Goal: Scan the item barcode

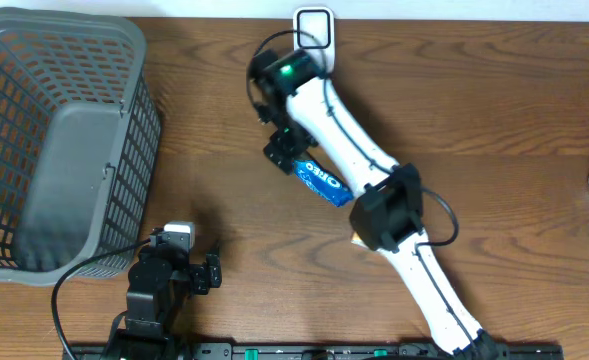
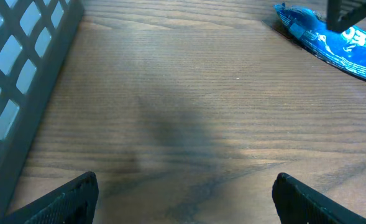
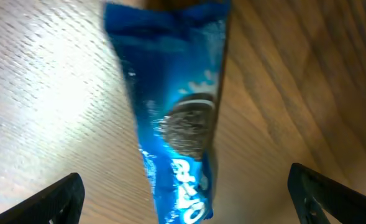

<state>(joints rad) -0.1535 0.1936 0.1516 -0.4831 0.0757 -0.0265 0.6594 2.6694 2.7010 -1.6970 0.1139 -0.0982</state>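
Right tool (image 3: 186, 190) hangs released, fingers wide either side of the blue Oreo packet (image 3: 176, 99) on the tabletop (image 2: 170, 93); left tool (image 2: 183, 196) released, empty.

A slim, glossy blue plastic Oreo biscuit packet (image 1: 322, 183) lies on the brown wooden desk (image 1: 474, 110) near its middle, slanted, white lettering and a printed biscuit facing up, its crimped end slightly crumpled
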